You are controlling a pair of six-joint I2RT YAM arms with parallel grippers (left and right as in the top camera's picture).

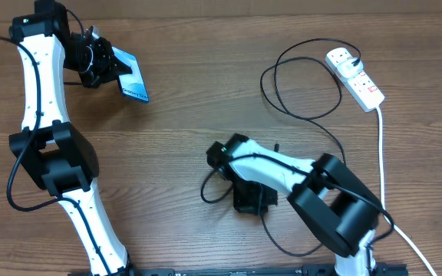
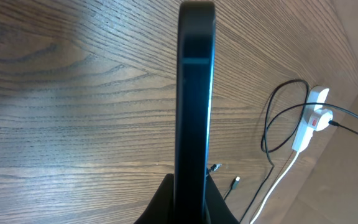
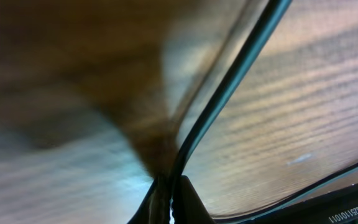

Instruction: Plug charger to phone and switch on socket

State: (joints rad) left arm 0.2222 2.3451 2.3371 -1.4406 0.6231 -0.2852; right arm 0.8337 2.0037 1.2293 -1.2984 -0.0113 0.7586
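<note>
Thin black charger [image 3: 225, 81] cable fills the right wrist view. It runs down into the right gripper [image 3: 169, 196], whose fingers are clamped on it; which stretch of it is pinched, I cannot tell. The pinch point is well apart from the socket [image 1: 357, 77], on the side toward the phone [image 1: 134, 83].

The phone is farthest from the socket, held up off the table and clasped edge-on by the left gripper [image 1: 115, 72].

Judgement:
- The cable is light and limp and apt to slide or buckle, so grip it close behind the end that enters the phone.
- The phone is rigid, slick and glass-faced, so hold it by the long edges with the port end free.
</note>
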